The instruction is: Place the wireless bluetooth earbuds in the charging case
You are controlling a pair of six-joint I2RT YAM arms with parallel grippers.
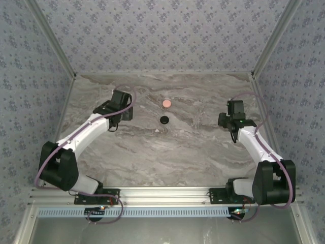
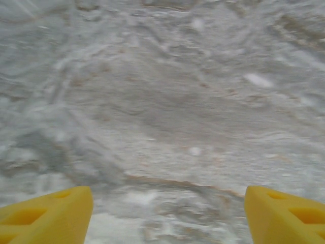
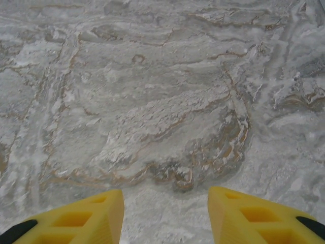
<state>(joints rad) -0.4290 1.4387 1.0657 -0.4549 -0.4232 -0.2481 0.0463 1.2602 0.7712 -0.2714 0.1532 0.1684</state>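
Observation:
Two small round charging cases lie at the middle of the marble table: a pink case [image 1: 166, 103] farther back and a black case [image 1: 164, 119] just in front of it. The earbuds are too small to tell at this distance. My left gripper [image 1: 123, 113] hangs over the table to the left of the cases. Its yellow fingers [image 2: 56, 213] stand wide apart, so the left gripper [image 2: 169, 216] is open over bare marble. My right gripper [image 1: 229, 121] is well to the right of the cases. The right gripper [image 3: 166, 216] is open too, with nothing between its fingers [image 3: 96, 218].
The grey-veined marble table [image 1: 167, 152] is bounded by patterned walls at the back and both sides. An aluminium rail [image 1: 162, 195] with both arm bases runs along the near edge. Bare marble lies between the arms and in front of the cases.

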